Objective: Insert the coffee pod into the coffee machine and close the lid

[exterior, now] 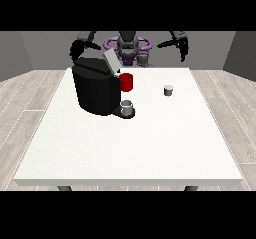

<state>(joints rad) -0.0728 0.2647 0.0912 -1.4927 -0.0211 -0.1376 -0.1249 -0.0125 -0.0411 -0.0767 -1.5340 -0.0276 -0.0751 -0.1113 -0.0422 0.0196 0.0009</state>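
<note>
Coffee machine (95,90), black and bulky, stands on the white table (130,148) at about ten o'clock from the table's middle. Its grey lid (111,61) is raised and tilted, the free end pointing up and back toward the robot (128,45). A red part (126,82) juts from the machine's front at three o'clock of its body, and below it a small grey cup (127,107) sits upright on the machine's dark base.

The coffee pod (168,90), a short grey-and-white cylinder, stands alone on the table at about two o'clock from the table's middle and at three o'clock of the machine, well apart from it. Its long axis runs vertically, the flat top facing up; it touches neither hand.

The hand at the view's left (77,49) hangs above the far table edge, just at twelve o'clock of the machine's back corner, its arm bent out to the side. Whether its fingers are straight or curled cannot be told. The hand at the view's right (183,48) is raised beyond the far edge at twelve o'clock of the pod, well apart from it, the fingers hanging downward, relaxed and holding nothing.

Count: one machine, one lid, one pod, one cup, two hands.
</note>
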